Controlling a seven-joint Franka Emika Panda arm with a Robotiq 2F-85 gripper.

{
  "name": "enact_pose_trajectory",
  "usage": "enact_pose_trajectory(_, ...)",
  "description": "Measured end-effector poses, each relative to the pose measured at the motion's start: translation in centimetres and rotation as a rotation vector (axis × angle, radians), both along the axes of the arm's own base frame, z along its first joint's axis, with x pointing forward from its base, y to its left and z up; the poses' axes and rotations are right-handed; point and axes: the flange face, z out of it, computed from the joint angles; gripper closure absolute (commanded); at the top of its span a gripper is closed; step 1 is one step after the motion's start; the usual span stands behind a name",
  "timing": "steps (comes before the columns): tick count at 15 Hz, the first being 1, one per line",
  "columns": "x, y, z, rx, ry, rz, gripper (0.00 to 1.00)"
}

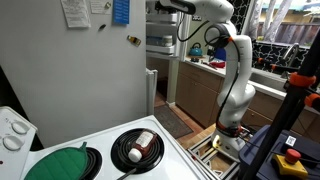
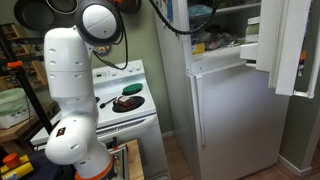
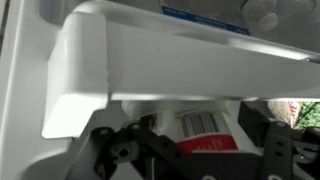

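In the wrist view a white container with a red band and a barcode label point(image 3: 205, 128) stands under a white plastic shelf rim point(image 3: 150, 60) on the inside of the open upper fridge door. My gripper point(image 3: 200, 152) is open, with its dark fingers point(image 3: 132, 150) on either side of the container. I cannot make out whether a finger touches it. In an exterior view the arm point(image 1: 235, 70) reaches up and across to the open door's shelves, and the gripper point(image 1: 160, 8) is at them. In one exterior view the shelves hide the container; in the other it is out of frame.
The tall white fridge point(image 1: 90, 80) stands beside a white stove point(image 1: 170, 150). On the stove are a red and white bottle and a green pot holder point(image 1: 60, 165). The upper door point(image 2: 285, 50) hangs open. A cluttered counter point(image 1: 205, 65) is behind the arm.
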Motion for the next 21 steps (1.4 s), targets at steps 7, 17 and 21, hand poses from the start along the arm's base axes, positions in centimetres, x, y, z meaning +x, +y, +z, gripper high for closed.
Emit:
enact_pose_trajectory(7, 0.3, 0.3, -0.1, -0.034, 0.021, 0.037, 0.00)
enact_pose_trajectory(17, 1.1, 0.7, -0.7, -0.098, 0.074, 0.099, 0.70)
enact_pose_trajectory(21, 1.0, 0.6, -0.5, -0.111, 0.086, 0.109, 0.74)
